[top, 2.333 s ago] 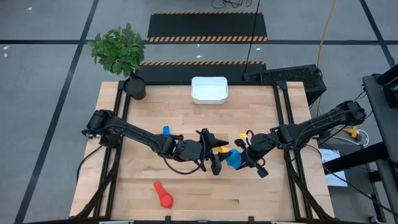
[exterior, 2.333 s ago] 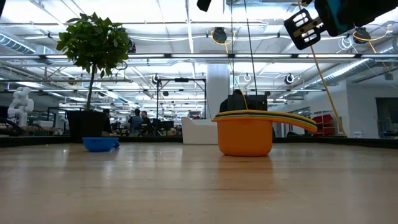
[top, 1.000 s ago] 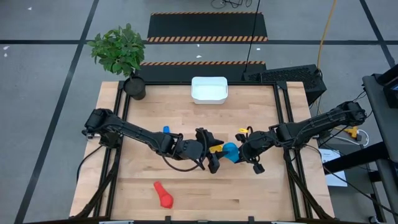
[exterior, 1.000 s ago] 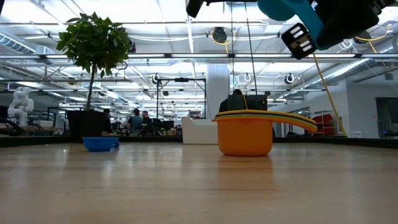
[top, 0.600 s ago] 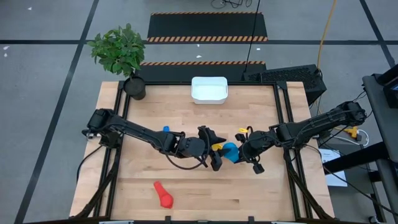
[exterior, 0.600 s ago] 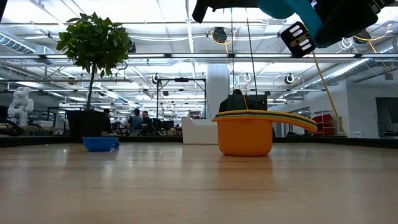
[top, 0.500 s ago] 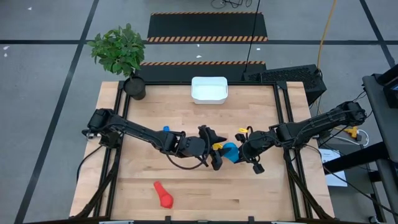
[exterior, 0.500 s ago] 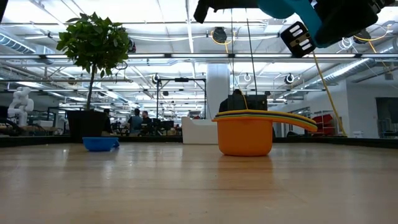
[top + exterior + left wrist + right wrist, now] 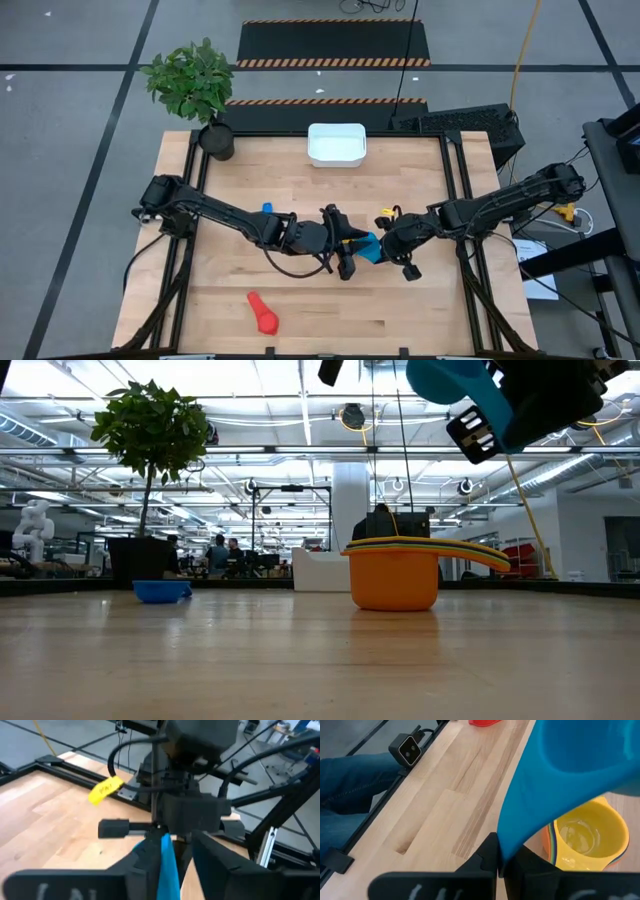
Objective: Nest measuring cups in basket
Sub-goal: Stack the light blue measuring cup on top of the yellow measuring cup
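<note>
Red cup [image 9: 262, 315]: nearest the table's front edge, well left of the stack, lying alone.
My right gripper [image 9: 377, 249]: clenched on the light blue cup [image 9: 447, 380], holding it in the air just above the stack.
My left gripper [image 9: 347, 251]: at that cup's bowl; I cannot tell if it grips.
Stack [image 9: 395, 573]: orange cup outermost, yellow innermost, mid-table.
Blue cup [image 9: 267, 209]: left of the stack, farther back.
Basket [image 9: 336, 144]: far edge, beyond the stack.
</note>
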Action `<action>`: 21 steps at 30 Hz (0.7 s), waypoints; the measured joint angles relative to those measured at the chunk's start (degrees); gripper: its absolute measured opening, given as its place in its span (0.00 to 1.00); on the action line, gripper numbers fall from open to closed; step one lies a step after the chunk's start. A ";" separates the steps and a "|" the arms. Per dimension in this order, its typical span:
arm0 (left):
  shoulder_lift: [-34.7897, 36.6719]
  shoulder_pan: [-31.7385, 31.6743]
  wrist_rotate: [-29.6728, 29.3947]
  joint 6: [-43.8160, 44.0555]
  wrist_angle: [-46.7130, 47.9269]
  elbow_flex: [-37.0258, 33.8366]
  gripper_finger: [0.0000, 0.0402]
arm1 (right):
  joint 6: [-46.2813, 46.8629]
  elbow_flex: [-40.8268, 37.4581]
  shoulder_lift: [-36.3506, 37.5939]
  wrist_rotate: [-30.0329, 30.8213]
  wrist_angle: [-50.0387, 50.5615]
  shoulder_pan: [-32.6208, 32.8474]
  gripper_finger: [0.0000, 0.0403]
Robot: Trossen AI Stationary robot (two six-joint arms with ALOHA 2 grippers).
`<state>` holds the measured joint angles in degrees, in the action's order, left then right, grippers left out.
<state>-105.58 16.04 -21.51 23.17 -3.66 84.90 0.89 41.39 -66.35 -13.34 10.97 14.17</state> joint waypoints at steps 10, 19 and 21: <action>0.00 1.79 -5.63 -1.89 2.65 0.00 0.33 | 0.15 -0.02 0.07 -0.13 -0.33 0.00 0.00; 0.00 2.00 -5.74 -1.22 2.69 0.00 0.52 | 0.15 -0.02 0.09 -0.15 -0.33 0.00 0.00; 0.00 2.00 -5.76 -1.33 2.69 0.00 0.49 | 0.15 -0.02 0.09 -0.15 -0.33 0.00 0.00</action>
<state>-105.58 18.04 -27.26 21.84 -0.97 84.90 1.04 41.36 -66.26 -13.50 10.63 14.17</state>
